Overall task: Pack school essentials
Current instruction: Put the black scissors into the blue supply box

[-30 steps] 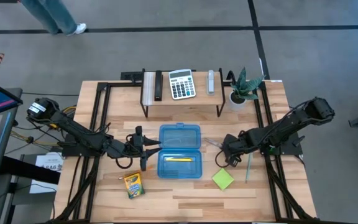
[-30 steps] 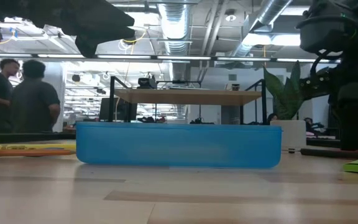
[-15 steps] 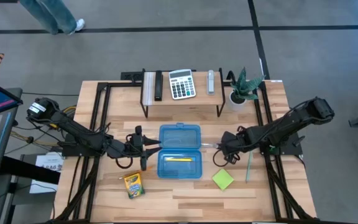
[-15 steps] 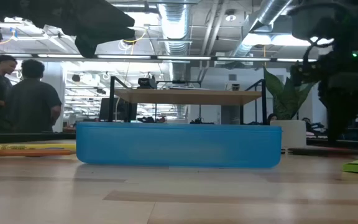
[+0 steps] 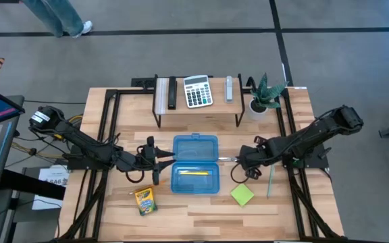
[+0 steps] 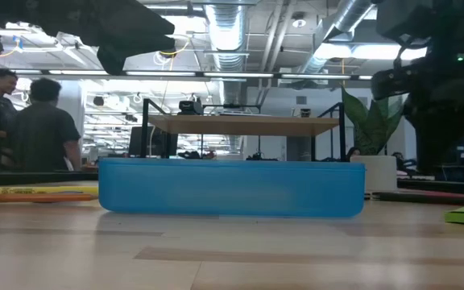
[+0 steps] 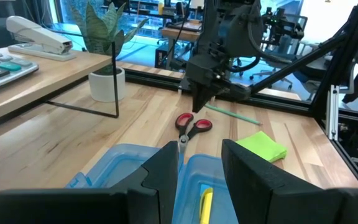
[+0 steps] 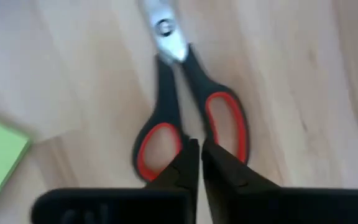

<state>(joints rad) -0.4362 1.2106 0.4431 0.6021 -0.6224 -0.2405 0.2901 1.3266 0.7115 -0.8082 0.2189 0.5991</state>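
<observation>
Red-handled scissors (image 8: 185,93) lie flat on the table right of the open blue box (image 5: 196,165), blades toward it. My right gripper (image 8: 199,149) hangs just above their handle loops, pointing down, fingers all but together, touching nothing; the left wrist view shows the right gripper (image 7: 201,106) clear of the scissors (image 7: 191,129). My left gripper (image 7: 201,149) hovers open by the box's left side, holding nothing. A yellow pencil (image 5: 194,173) lies in the box. On the table rest the crayon box (image 5: 144,200), the lime-green sticky-note pad (image 5: 242,195) and the green pen (image 5: 270,182).
A raised shelf (image 5: 181,111) at the far side carries a calculator (image 5: 197,90) and bar-shaped desk items. A potted plant (image 5: 262,98) stands at its right end. Black frame rails run along both table sides. People stand in the room beyond the table.
My right gripper has risen off the scissors' handles and rolled about its own axis. The scissors stay flat on the table.
</observation>
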